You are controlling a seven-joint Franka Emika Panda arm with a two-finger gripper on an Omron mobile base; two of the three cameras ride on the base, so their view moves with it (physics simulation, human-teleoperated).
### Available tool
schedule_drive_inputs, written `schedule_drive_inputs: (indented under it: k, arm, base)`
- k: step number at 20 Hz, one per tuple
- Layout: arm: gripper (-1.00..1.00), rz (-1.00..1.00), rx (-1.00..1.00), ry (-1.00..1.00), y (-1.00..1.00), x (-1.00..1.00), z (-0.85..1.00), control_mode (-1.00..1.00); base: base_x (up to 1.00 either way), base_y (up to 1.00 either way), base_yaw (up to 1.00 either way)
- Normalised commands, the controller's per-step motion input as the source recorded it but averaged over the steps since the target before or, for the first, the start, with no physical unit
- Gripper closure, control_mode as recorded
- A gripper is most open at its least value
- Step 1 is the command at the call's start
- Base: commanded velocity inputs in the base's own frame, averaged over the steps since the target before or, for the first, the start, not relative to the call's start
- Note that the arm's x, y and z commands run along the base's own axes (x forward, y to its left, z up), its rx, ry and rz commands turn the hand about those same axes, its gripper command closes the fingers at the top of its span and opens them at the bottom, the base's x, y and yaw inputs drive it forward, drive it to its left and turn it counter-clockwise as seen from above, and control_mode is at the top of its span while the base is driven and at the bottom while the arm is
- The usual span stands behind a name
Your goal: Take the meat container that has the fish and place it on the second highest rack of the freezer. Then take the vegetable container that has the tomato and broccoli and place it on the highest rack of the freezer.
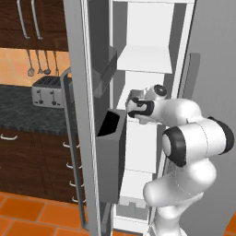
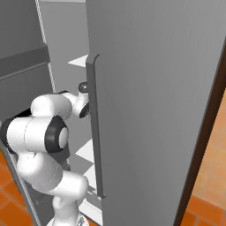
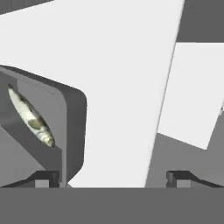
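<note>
**Fish tray on a white freezer shelf, gripper fingers spread wide around its corner**

In the hand view the fish [image 3: 31, 117] lies inside a grey tray [image 3: 70, 127], its long axis running diagonally from upper left to lower right of that view; which end is the head cannot be told. The fish is slim, silvery-white with darker olive mottling, tapered at both ends, and shorter than the tray. The tray is a smooth matte grey container with a thick raised rim and a rounded corner. It sits on a flat, plain white shelf [image 3: 122, 78] inside the freezer [image 1: 152, 60].

The gripper [image 3: 113, 178] stands wide, its two small dark fingertips far apart at the bottom of the hand view. The left fingertip [image 3: 43, 178] is just beside the tray's near rim; whether it touches cannot be told. The right one is well clear, over a grey area past the shelf's edge. The tray's rounded corner lies between the fingertips, toward the left one, and nothing is clamped.

From the left base view, the white arm with dark joints reaches into the open freezer at mid height, the hand [image 1: 140, 108] next to a small grey shape on a shelf, below a higher white shelf [image 1: 145, 59]. The grey door [image 1: 85, 115] carries a dark bin [image 1: 110, 138]. A metal toaster [image 1: 46, 91] sits on the dark counter
</note>
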Motion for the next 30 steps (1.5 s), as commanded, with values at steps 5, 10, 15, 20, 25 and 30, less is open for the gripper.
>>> schedule_drive_inputs:
  k: [5, 10, 15, 20, 25, 30]
  arm:
    - [-1.00, -0.07, 0.00, -0.02, -0.05, -1.00, 0.95, -1.00]
    - [-1.00, -0.03, 0.00, 0.00, 0.00, -1.00, 1.00, -1.00]
    - [-1.00, -0.02, -0.06, 0.00, 0.00, -1.00, 1.00, -1.00]
    - [-1.00, 0.00, -0.09, 0.00, 0.00, -1.00, 0.48, -1.00]
    - [-1.00, 0.00, -0.07, 0.00, -0.01, -1.00, -0.03, -1.00]
    - [-1.00, 0.00, 0.00, -0.10, 0.01, -0.95, -0.21, -1.00]
  base:
    - [0.00, 0.00, 0.00]
    - [0.00, 0.00, 0.00]
    - [0.00, 0.00, 0.00]
    - [0.00, 0.00, 0.00]
    - [0.00, 0.00, 0.00]
    - [0.00, 0.00, 0.00]
